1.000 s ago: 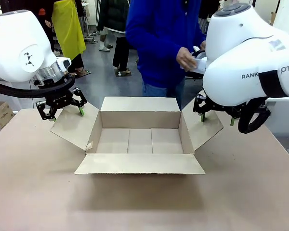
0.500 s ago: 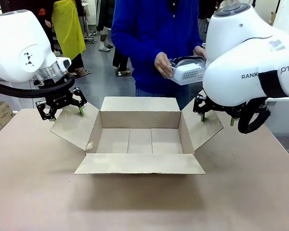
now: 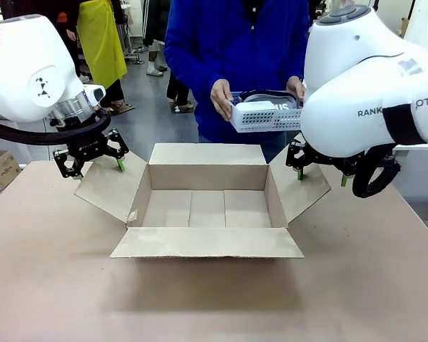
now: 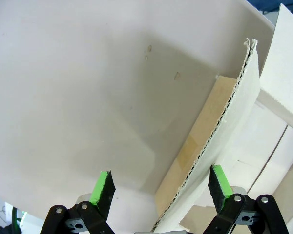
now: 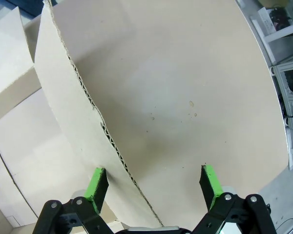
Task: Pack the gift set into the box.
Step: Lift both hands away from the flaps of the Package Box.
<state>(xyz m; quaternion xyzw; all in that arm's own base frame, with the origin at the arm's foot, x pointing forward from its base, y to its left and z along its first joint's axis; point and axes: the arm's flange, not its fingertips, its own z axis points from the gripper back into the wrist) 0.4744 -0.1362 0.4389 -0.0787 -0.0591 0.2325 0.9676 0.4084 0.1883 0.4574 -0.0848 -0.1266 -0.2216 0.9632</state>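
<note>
My left gripper [image 3: 98, 168] and right gripper [image 3: 322, 177] gape, each astride a flap of the box [image 3: 207, 208]; person holds tray [image 3: 264, 116] between them, higher up

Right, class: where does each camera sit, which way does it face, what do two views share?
Front view: between the arms, facing across the table at the person holding the tray; left arm, right arm show.
Left wrist view: on that wrist, facing down; open left gripper straddles the left flap.
Right wrist view: on that wrist, facing down; open right gripper straddles the right flap.
Shared: the box.
</note>
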